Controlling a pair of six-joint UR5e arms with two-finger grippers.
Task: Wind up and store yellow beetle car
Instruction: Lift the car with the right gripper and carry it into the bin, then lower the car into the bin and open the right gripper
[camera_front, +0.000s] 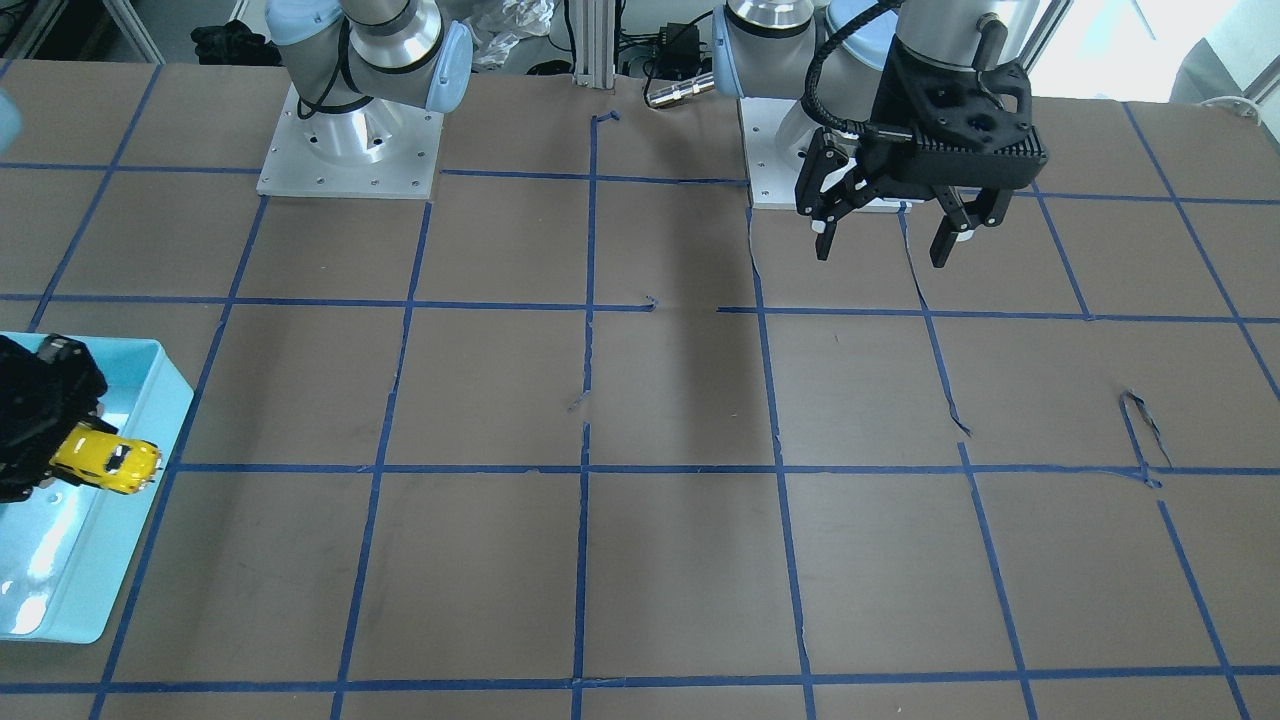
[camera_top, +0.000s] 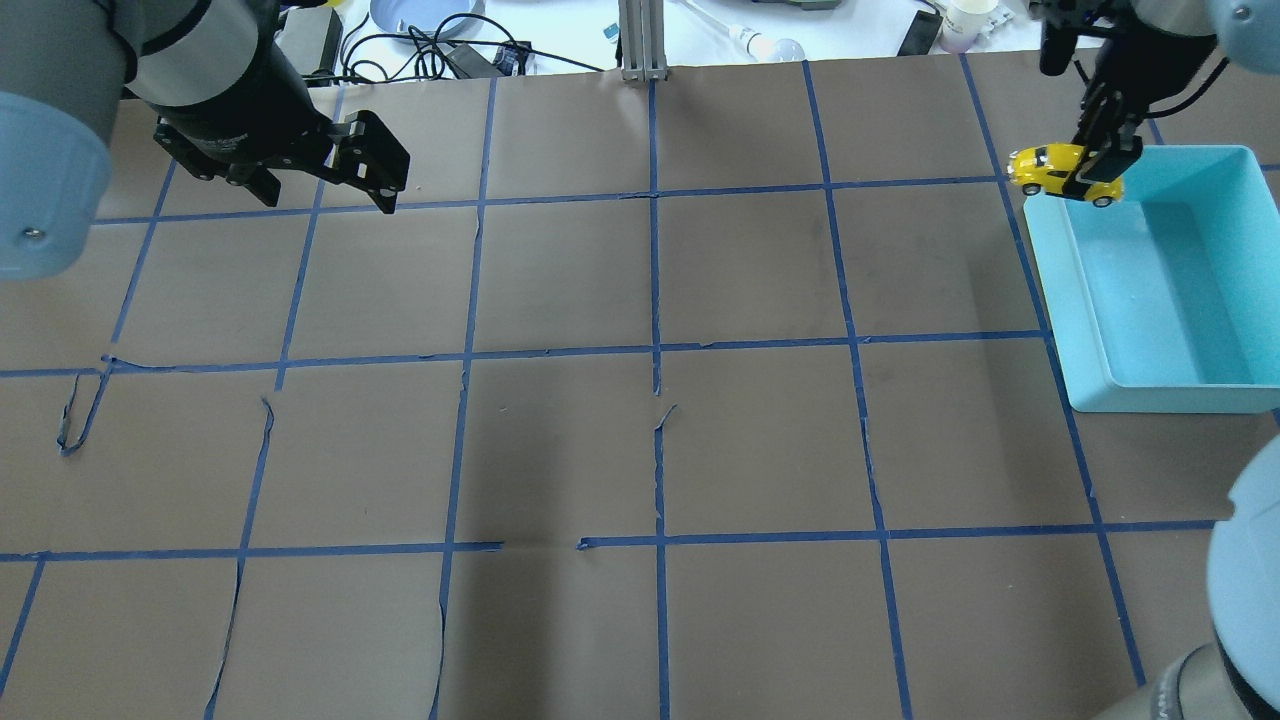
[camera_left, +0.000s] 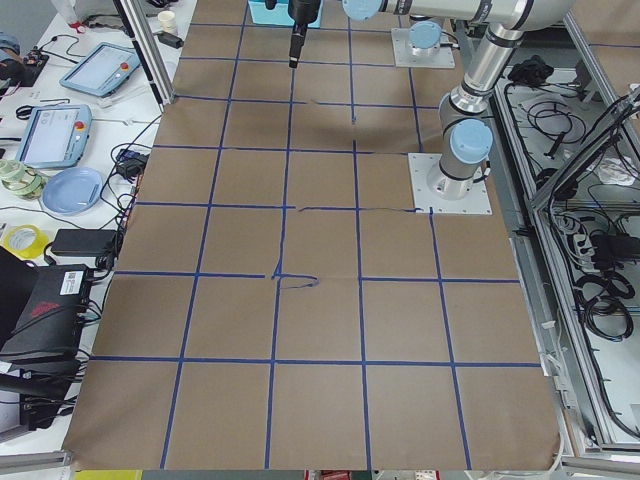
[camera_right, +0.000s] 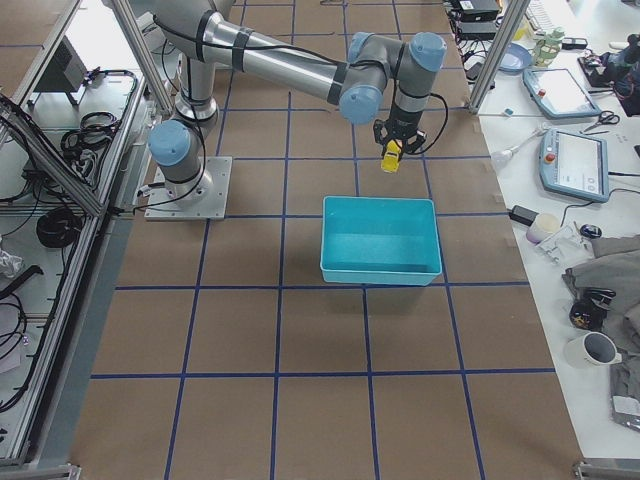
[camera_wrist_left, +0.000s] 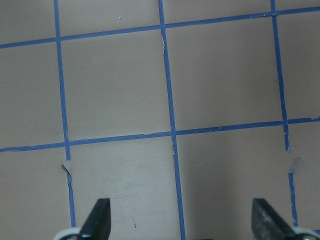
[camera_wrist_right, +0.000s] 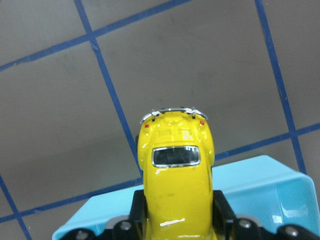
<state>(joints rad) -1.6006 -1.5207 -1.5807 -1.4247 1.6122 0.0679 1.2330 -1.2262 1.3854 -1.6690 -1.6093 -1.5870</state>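
step: I'd call this the store part. From here I can't tell whether the wind-up is done.
car: the yellow beetle car (camera_wrist_right: 176, 170) is in the air and level, by the table's (camera_top: 650, 450) right edge. It's above the teal bin's (camera_top: 1170, 300) corner, and one end pokes out past the rim.
right gripper (camera_top: 1092, 170): clamped on the car's sides, pointing straight down, with the arm stretched out toward that edge.
left gripper (camera_front: 883, 252): fingers spread with nothing between them, hanging high over the table, well out from its base.
next: I reckon I'd nudge further over the bin's inside, lower it, then let go gently so it doesn't roll or bounce.
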